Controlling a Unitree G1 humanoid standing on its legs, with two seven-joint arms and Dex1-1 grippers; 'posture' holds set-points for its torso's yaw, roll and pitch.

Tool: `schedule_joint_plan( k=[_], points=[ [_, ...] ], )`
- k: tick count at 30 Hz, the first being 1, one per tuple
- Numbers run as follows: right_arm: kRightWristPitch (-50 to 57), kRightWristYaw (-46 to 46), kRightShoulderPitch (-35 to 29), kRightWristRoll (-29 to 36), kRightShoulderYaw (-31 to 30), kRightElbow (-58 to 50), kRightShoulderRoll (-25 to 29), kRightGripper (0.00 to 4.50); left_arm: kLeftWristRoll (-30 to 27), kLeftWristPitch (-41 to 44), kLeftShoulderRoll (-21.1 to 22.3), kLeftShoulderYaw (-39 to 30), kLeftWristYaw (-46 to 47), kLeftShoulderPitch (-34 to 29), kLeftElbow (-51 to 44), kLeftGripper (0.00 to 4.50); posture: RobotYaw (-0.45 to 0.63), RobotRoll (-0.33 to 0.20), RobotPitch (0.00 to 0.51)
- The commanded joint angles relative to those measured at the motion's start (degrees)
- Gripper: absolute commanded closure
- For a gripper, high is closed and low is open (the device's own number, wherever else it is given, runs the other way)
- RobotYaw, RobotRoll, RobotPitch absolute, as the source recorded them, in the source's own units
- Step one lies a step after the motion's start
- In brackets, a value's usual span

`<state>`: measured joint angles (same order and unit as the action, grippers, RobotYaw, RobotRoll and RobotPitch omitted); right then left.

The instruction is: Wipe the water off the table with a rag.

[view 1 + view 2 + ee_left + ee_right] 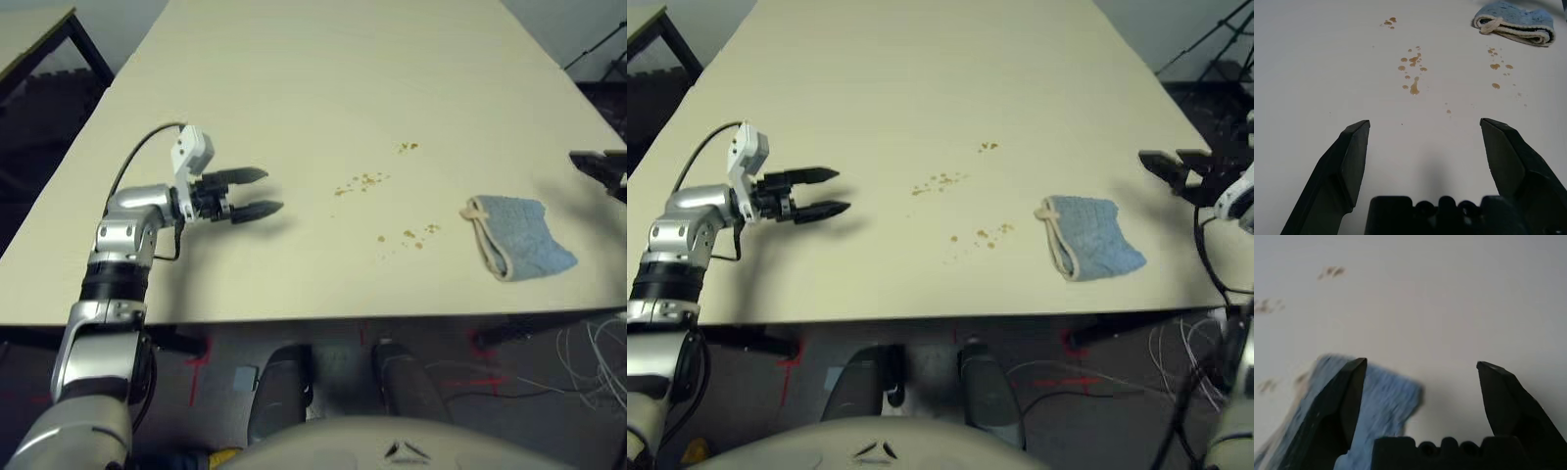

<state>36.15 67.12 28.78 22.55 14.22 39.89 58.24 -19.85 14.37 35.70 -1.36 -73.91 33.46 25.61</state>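
One blue rag [1091, 238] lies beside the right gripper [1176, 174], its fingers spread, empty.

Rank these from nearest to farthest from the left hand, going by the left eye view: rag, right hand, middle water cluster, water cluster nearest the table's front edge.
From the left hand:
1. Middle water cluster, just to its right.
2. Front-edge water cluster, farther right and closer to the robot.
3. Rag, right of the water.
4. Right hand, at far right.
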Motion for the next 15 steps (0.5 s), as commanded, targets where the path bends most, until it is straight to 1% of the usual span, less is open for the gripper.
schedule_joint_plan(
  k=[1,8,15],
  points=[
    [5.8,3.6,-2.5,0.9,-2.2,-5.4,1.3,0.03,0.9,-1.1,-0.6,0.6,0.5,0.2,0.5,0.0,-0.23,0.0,0.15],
    [9.0,2.6,-5.0,0.5,-3.3,-8.7,-1.6,0.03,0.8,-1.5,-0.9,0.7,1.1,0.1,0.3,0.0,-0.23,0.0,0.147],
    [6.9,-0.2,-5.0,-1.2,-4.7,-8.3,-5.6,0.03,0.9,-1.7,-1.1,0.8,1.7,-0.1,-0.3,0.0,-0.22,0.0,0.138]
  ],
)
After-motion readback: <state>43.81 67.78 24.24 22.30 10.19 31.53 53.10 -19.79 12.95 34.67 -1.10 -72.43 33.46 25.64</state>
